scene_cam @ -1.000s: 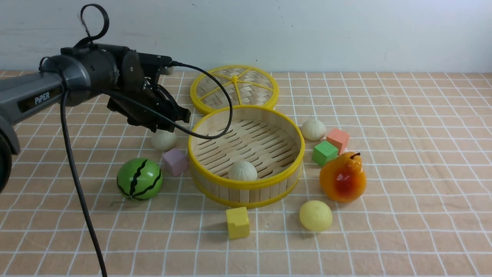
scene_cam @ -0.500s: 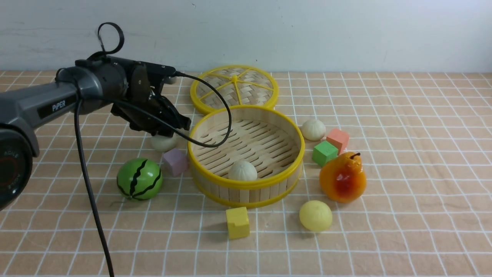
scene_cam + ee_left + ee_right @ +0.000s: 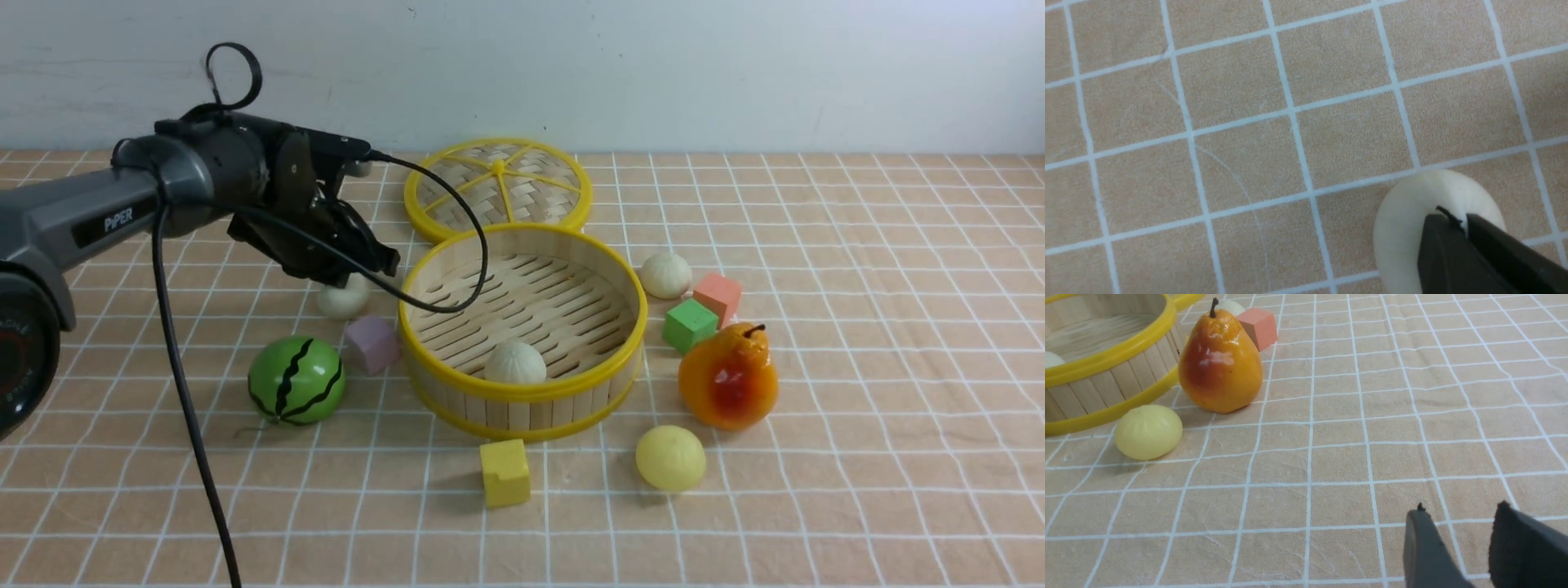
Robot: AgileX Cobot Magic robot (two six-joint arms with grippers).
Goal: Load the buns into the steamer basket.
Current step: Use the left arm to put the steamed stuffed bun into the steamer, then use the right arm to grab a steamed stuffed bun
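The steamer basket (image 3: 571, 384) stands mid-table with one off-white bun (image 3: 515, 362) inside. A second off-white bun (image 3: 341, 300) lies left of the basket. My left gripper (image 3: 367, 265) hangs just over it, jaws close together and pinching the bun's top. In the left wrist view the gripper (image 3: 1455, 220) covers part of that bun (image 3: 1400, 228). A third off-white bun (image 3: 665, 273) lies right of the basket. The pale yellow bun (image 3: 670, 457) lies front right and also shows in the right wrist view (image 3: 1148, 431). My right gripper (image 3: 1461, 506) is open and empty above bare cloth.
The flat lid (image 3: 498, 188) lies behind the basket. A watermelon ball (image 3: 296, 380) and a pink cube (image 3: 371, 343) are on the left. A yellow cube (image 3: 504, 472) is in front. A green cube (image 3: 690, 324), a salmon cube (image 3: 718, 296) and an orange pear (image 3: 728, 377) are on the right.
My left gripper has come down and slightly back, closer over the bun left of the basket. That bun shifted a little to the left. Nothing else moved.
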